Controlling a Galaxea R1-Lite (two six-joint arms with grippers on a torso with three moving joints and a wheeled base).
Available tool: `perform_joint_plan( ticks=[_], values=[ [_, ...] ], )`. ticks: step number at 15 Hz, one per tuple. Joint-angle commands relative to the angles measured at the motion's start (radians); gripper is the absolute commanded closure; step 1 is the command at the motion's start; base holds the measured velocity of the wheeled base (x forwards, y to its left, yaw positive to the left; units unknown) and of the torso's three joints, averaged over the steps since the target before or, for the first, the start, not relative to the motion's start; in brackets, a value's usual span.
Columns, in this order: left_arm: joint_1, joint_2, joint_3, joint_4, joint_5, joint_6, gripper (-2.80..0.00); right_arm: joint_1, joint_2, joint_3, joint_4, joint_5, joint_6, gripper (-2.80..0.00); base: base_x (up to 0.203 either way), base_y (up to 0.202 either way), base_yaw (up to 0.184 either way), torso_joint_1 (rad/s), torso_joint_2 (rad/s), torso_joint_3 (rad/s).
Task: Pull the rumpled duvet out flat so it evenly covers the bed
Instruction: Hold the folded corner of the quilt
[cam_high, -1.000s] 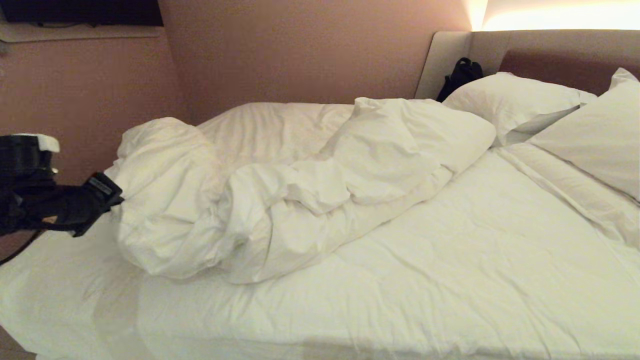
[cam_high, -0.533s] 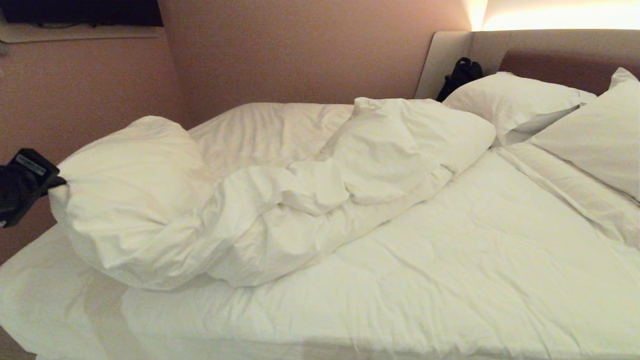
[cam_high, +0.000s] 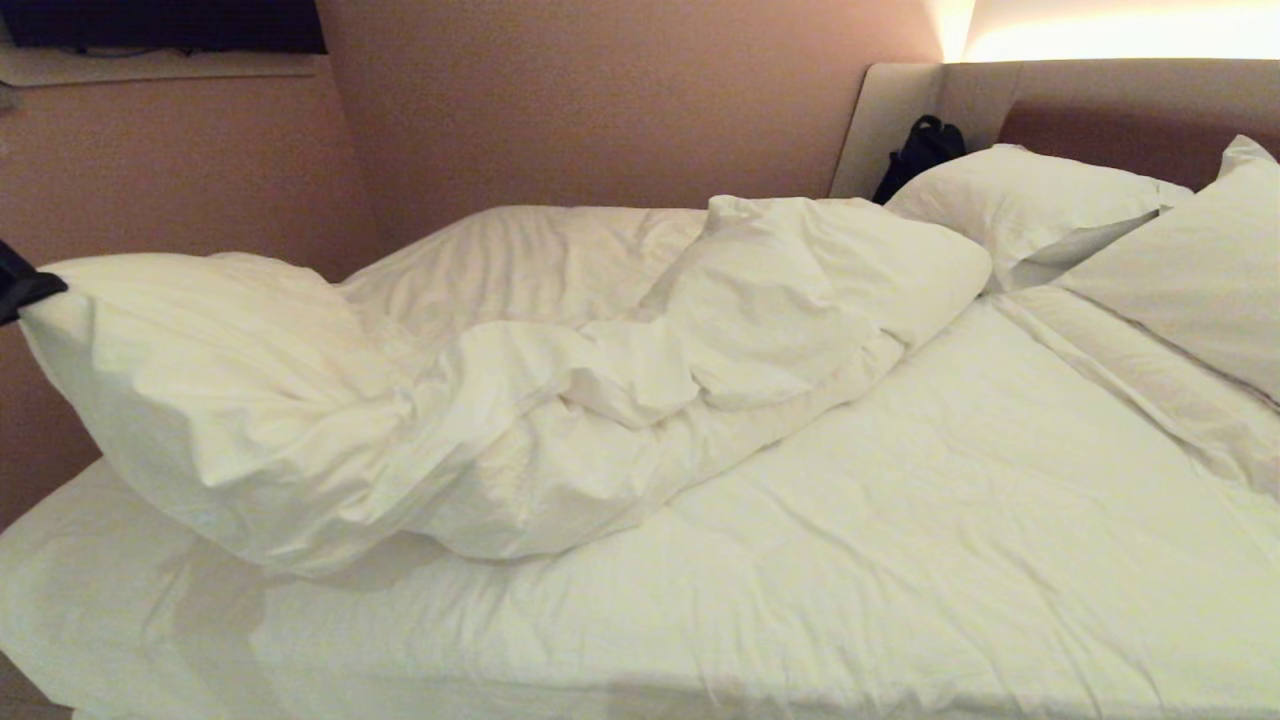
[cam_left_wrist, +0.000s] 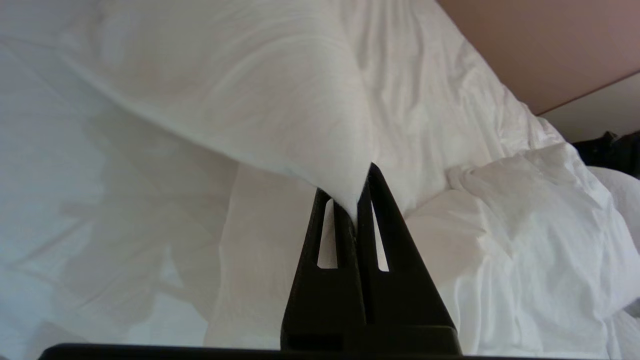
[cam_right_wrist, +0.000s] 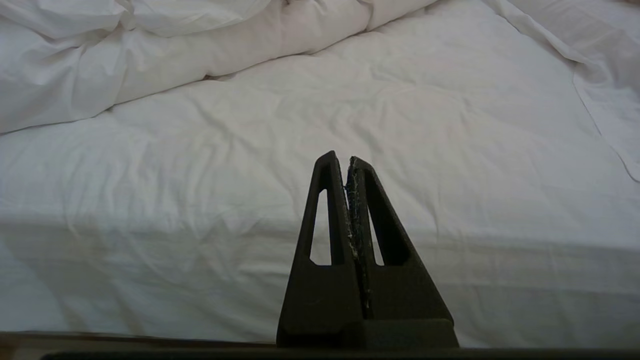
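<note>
Duvet lies bunched across far half of bed, one corner lifted off mattress and stretched toward bed's left edge — rest heaped in folds toward pillows. Left tool pinched tight on that raised corner, barely showing at head view's left border. Right tool closed on nothing, hanging above bare sheet near bed's front edge. Black bag against headboard.
</note>
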Motion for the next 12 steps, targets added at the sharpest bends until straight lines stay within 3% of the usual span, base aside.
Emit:
perform_joint_plan(
  ticks=[1, 5, 12],
  values=[
    [-0.006, -0.012, 0.014, -0.001, 0.0, 0.003, 0.0, 0.0, 0.001, 0.0, -0.001, 0.0, 0.0, 0.0, 0.0, 0.0, 0.0, 0.0, 0.0, 0.0],
    [-0.034, 0.006, 0.081, -0.001, -0.003, 0.064, 0.0, 0.0, 0.001, 0.0, -0.001, 0.0, 0.0, 0.0, 0.0, 0.0, 0.0, 0.0, 0.0, 0.0],
    [-0.036, -0.05, 0.116, 0.0, 0.014, 0.064, 0.0, 0.0, 0.001, 0.0, -0.001, 0.0, 0.0, 0.0, 0.0, 0.0, 0.0, 0.0, 0.0, 0.0]
  ],
)
